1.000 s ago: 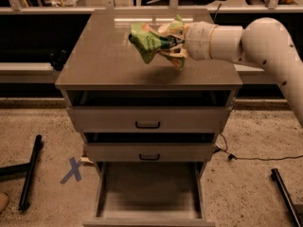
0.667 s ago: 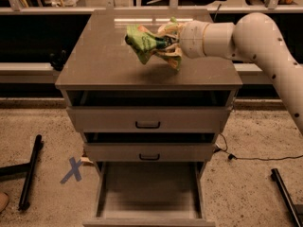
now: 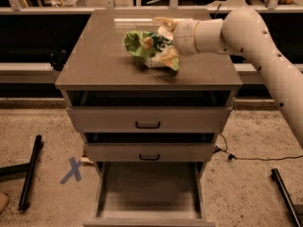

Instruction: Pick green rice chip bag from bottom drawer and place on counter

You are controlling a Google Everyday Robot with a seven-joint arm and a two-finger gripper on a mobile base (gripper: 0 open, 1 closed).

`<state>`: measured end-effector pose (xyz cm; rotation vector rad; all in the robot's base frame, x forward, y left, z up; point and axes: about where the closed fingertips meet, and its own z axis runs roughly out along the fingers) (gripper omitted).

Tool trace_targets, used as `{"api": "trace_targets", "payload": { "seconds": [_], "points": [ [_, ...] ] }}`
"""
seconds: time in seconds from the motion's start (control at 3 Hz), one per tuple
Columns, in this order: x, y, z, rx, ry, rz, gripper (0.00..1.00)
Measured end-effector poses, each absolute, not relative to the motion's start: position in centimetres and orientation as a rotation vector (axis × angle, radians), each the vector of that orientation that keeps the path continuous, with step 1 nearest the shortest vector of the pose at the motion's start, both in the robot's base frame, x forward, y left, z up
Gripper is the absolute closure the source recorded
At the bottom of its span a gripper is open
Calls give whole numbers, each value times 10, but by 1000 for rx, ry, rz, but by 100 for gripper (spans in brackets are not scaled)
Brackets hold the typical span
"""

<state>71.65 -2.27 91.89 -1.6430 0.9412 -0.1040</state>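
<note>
Floor (image 3: 42,126), left side: one black bar (image 3: 30,172) lies on speckled, rough-textured ground. Just to its right is one blue X (image 3: 73,170), flat and tape-like.

Cabinet, centre: one unit with three drawers. The two upper drawer fronts (image 3: 109,119) are flat grey panels, both closed, each with one black handle (image 3: 147,125). The bottom drawer (image 3: 149,193) is pulled out. It is a shallow grey tray with low sides and a flat floor, and nothing lies in it.

Counter (image 3: 94,56): one smooth, glossy grey-brown square top.

Task item: one green bag (image 3: 150,48), crinkled, with tan patches and a dark round logo. The lettering on it cannot be read. The bag is on the middle of the counter, slightly towards the back, with a shadow beneath it. Its lower edge touches the surface.

Gripper (image 3: 163,34): one unit, at the right side of the bag, above the counter. The jaws are open and have released the bag.

Arm (image 3: 255,37): one smooth, white, rounded tube reaching in from the right edge.

Floor, right side: one thin dark cable (image 3: 255,158) and one further black bar (image 3: 284,195).
</note>
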Motion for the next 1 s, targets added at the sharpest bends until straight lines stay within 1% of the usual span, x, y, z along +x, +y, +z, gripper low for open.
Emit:
{"api": "trace_targets", "payload": {
  "seconds": [0.33, 0.67, 1.0],
  "points": [
    [721, -24, 917, -1636, 939, -103, 0],
    [722, -35, 927, -1605, 937, -139, 0],
    [715, -61, 946, -1548, 945, -206, 0]
  ]
}}
